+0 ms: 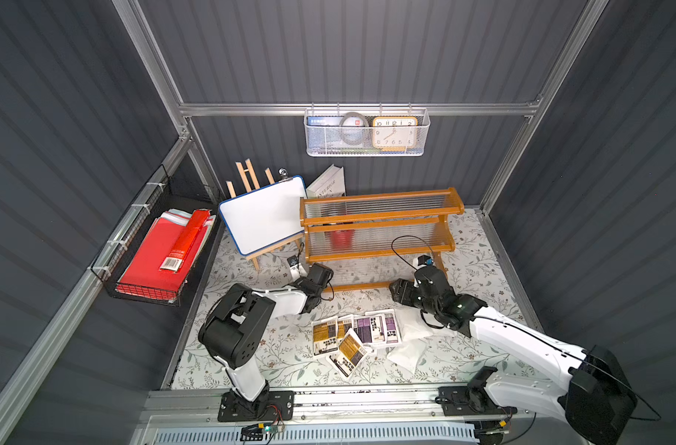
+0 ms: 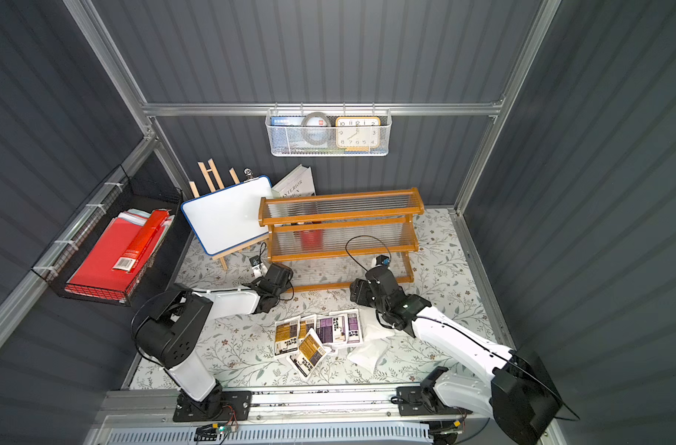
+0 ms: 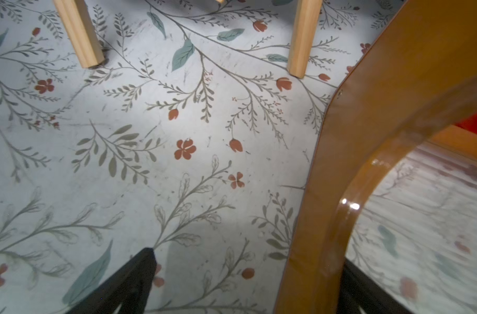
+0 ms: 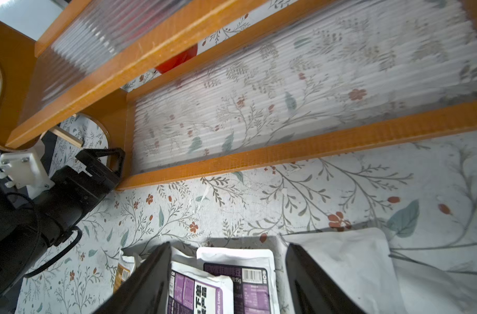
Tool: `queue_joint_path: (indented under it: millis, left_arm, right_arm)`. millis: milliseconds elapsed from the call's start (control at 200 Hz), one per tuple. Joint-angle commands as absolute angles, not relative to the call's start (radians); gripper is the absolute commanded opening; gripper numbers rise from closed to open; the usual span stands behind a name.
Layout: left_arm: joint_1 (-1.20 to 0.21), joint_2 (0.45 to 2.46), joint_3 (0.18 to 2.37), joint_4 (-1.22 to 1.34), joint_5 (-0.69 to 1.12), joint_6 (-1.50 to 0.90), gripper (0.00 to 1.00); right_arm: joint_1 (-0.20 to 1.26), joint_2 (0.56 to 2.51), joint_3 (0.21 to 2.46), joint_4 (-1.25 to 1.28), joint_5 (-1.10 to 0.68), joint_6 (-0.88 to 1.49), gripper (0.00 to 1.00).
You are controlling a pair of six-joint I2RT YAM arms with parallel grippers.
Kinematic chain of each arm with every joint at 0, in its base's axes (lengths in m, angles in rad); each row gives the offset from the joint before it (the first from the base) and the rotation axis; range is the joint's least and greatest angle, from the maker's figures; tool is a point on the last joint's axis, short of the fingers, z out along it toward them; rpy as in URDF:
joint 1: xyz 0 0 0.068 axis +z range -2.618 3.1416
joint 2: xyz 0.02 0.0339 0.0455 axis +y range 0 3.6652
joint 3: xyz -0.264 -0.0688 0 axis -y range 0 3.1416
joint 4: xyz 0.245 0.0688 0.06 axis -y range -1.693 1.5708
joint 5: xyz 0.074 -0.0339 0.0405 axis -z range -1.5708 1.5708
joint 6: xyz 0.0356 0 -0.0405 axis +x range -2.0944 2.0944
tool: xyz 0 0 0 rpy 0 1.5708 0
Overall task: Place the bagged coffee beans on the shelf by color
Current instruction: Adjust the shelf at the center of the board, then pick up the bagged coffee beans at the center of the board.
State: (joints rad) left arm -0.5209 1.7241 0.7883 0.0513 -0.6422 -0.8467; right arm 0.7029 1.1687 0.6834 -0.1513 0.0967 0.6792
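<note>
The left tool (image 3: 248, 255) is spread wide and empty, low over the floral worktop (image 3: 150, 163). Its fingers straddle the left end panel of the three-tier wooden shelf (image 1: 378, 221). In front of the shelf, the bagged coffee beans (image 1: 353, 335) lie clustered on the worktop, with orange-brown labels leftmost, purple next and plain white backs rightmost. The right tool (image 4: 227, 252) hangs partly open over the purple pouches (image 4: 248, 282), seemingly gripping nothing.
</note>
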Motion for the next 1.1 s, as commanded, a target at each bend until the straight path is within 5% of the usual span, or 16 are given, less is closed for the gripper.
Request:
queue_joint_path:
  millis: [0, 285, 635, 1096]
  left_arm:
    - [-0.508, 1.663, 0.789, -0.038, -0.706, -0.830, 0.99]
    - [-0.568, 1.423, 0.674, -0.058, -0.650, -0.773, 1.00]
    - [-0.706, 1.206, 0.546, 0.035, -0.383, -0.624, 0.98]
    - [-0.790, 1.254, 0.568, 0.014, -0.309, -0.564, 0.99]
  right_arm:
    - [0.741, 1.194, 0.702, -0.183, 0.081, 0.643, 0.71]
    - [0.934, 1.310, 0.761, -0.212, 0.003, 0.458, 0.71]
    - [0.992, 1.416, 0.799, -0.175, -0.291, 0.321, 0.49]
    - [1.053, 1.536, 0.806, -0.163, -0.317, 0.295, 0.53]
